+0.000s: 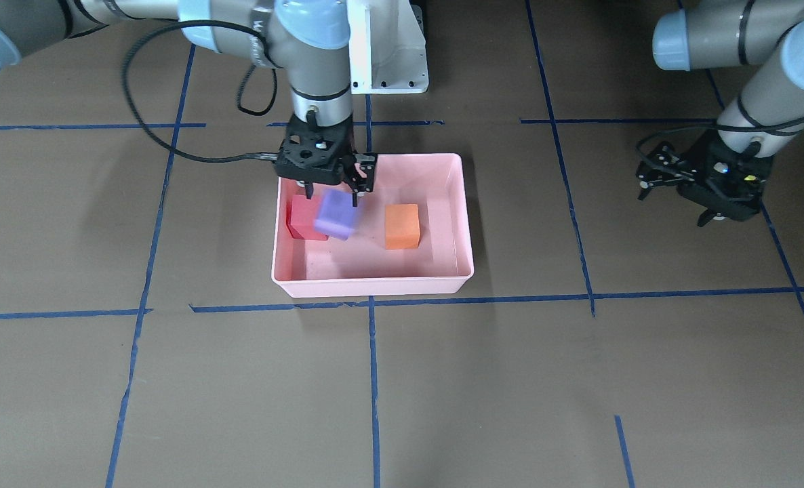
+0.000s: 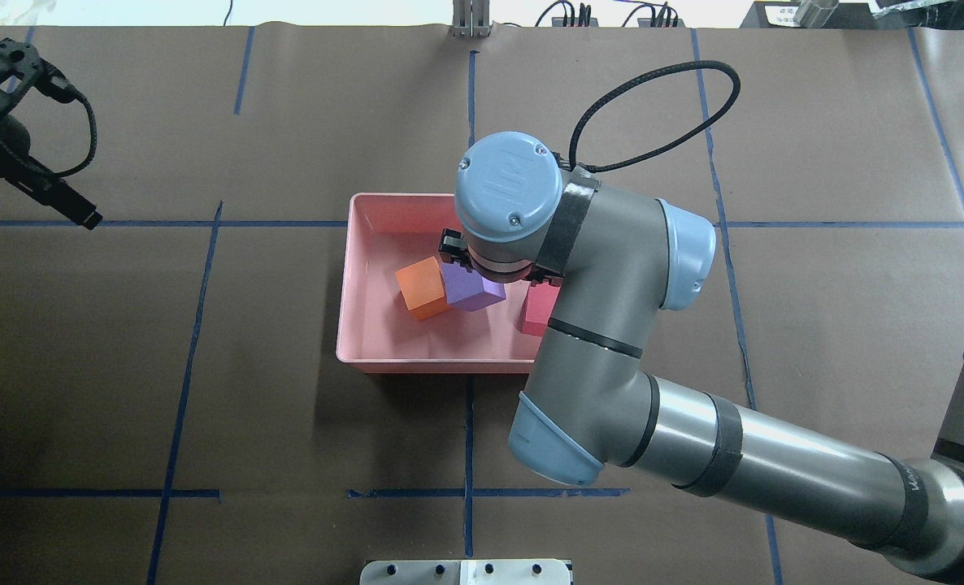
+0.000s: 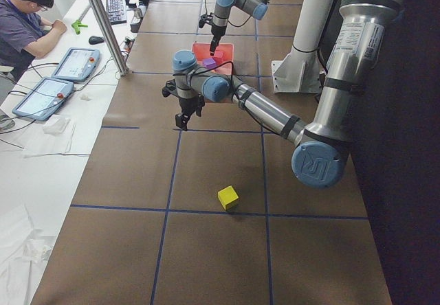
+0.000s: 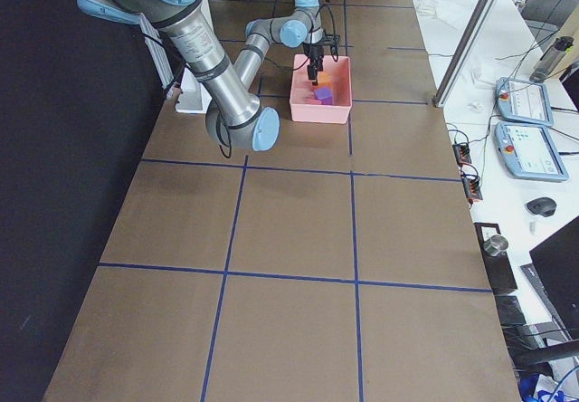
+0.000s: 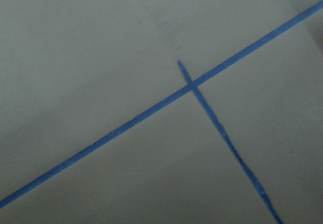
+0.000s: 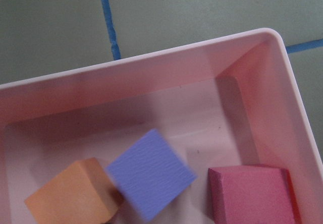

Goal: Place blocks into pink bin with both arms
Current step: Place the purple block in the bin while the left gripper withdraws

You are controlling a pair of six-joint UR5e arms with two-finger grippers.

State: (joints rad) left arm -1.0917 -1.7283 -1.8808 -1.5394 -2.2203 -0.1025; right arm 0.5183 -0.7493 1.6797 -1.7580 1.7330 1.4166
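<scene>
The pink bin (image 1: 375, 288) stands at the table's middle. The red block (image 1: 302, 217) and the orange block (image 1: 402, 226) lie in it. The purple block (image 1: 336, 214) is blurred and tilted between them, just under my right gripper (image 1: 332, 188), which hangs open above the bin and holds nothing. The right wrist view shows the purple block (image 6: 149, 171), the orange block (image 6: 70, 193) and the red block (image 6: 252, 193) inside the bin (image 6: 151, 57). The yellow block (image 3: 228, 196) lies on the table far from the bin. My left gripper (image 1: 646, 179) is open and empty, off to the side above bare table.
Blue tape lines (image 1: 372, 379) mark a grid on the brown table. The white pedestal base (image 1: 388, 47) stands just behind the bin. An operator (image 3: 27, 23) sits at a side desk with tablets.
</scene>
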